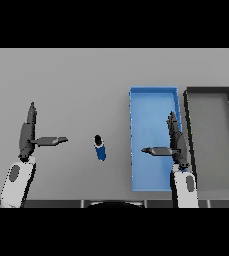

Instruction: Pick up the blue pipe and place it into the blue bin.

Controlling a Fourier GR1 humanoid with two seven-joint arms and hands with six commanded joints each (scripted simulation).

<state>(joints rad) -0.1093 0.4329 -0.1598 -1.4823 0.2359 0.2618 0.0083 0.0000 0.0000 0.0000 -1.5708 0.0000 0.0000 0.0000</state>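
Blue pipe (100,148) lies on the grey bench (76,85) near the middle, its long axis running roughly 12 to 6 o'clock, dark open end toward 12. No writing shows on it. At its 3 o'clock sits the blue bin (136,150), with a dark grey bin (188,145) just beside that. The right robot hand (173,145) hovers over the blue bin, fingers straight, holding nothing. The left robot hand (28,135), at the pipe's 9 o'clock, is likewise released.
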